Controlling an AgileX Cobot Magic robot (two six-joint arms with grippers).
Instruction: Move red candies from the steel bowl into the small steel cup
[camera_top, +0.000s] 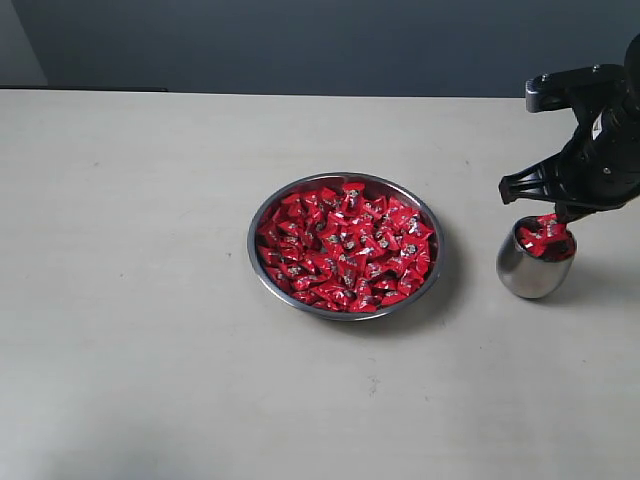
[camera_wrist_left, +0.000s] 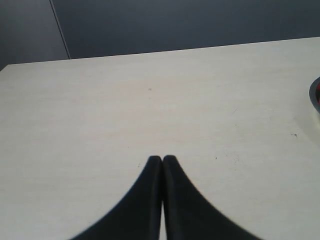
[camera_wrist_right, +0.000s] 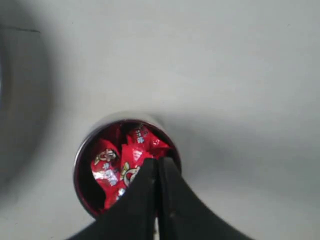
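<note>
The steel bowl (camera_top: 251, 240) sits mid-table, filled with red candies (camera_top: 345, 245). To its right stands the small steel cup (camera_top: 528, 276), with several red candies (camera_top: 546, 240) heaped to its rim. My right gripper (camera_top: 562, 214) hangs just above the cup's mouth. In the right wrist view its black fingertips (camera_wrist_right: 158, 161) press together over the cup's rim (camera_wrist_right: 80, 155), with a red candy's wrapper pinched between them. My left gripper (camera_wrist_left: 162, 158) is shut and empty over bare table; the bowl's edge (camera_wrist_left: 315, 95) shows at the border of that view.
The pale tabletop (camera_top: 130, 300) stretches wide to the left and in front of the bowl. A dark wall (camera_top: 300, 40) runs behind the table's far edge. The right arm's black body (camera_top: 600, 150) stands over the cup.
</note>
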